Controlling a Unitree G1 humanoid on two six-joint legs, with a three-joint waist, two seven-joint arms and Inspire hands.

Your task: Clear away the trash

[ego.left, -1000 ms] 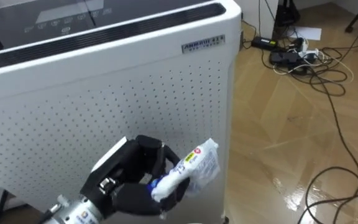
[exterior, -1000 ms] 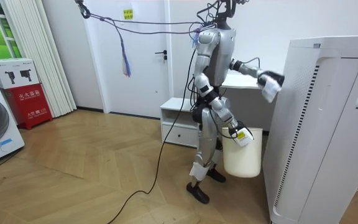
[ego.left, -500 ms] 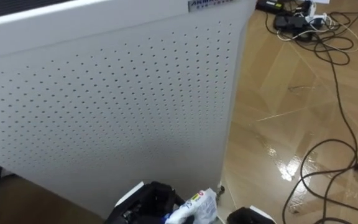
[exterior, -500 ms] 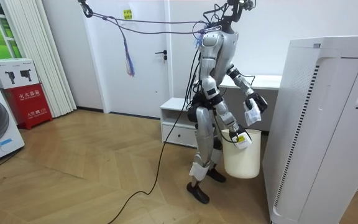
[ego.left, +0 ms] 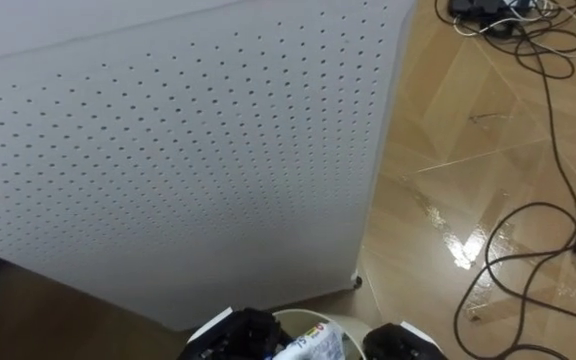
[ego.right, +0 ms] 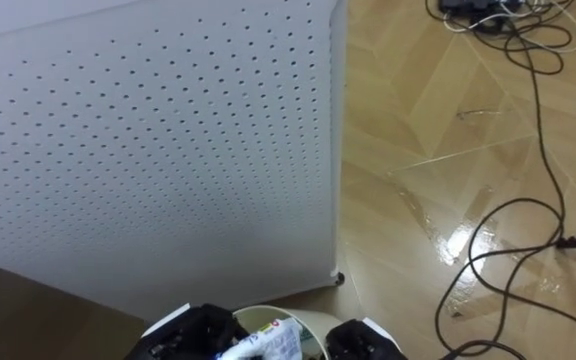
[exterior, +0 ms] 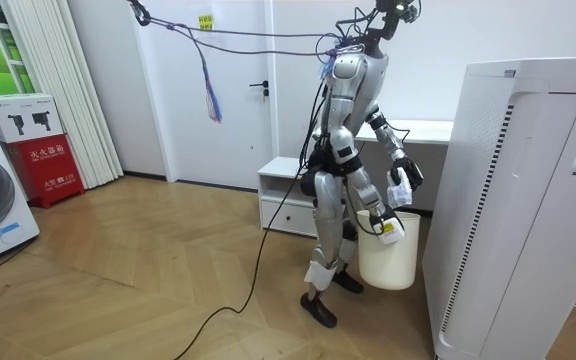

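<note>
In the left eye view my left hand sits at the six o'clock edge, fingers curled round a crumpled white wrapper. The wrapper hangs just over the pale rim of the bin. My right hand is at five o'clock with its fingers closed on that rim. The perforated white appliance spans nine to twelve, and loose cables trail across the floor at two.

In the room view I stand between a low drawer unit and the appliance, with the bin low in front of me and the wrapper above its mouth.

In the right eye view the wrapper sits toward the mouth's nine o'clock side. If I let go here, I think it could clip the lip and flutter to the floor. The light film could cling to my fingers. Any sway of the bin would move the mouth out from under it.
</note>
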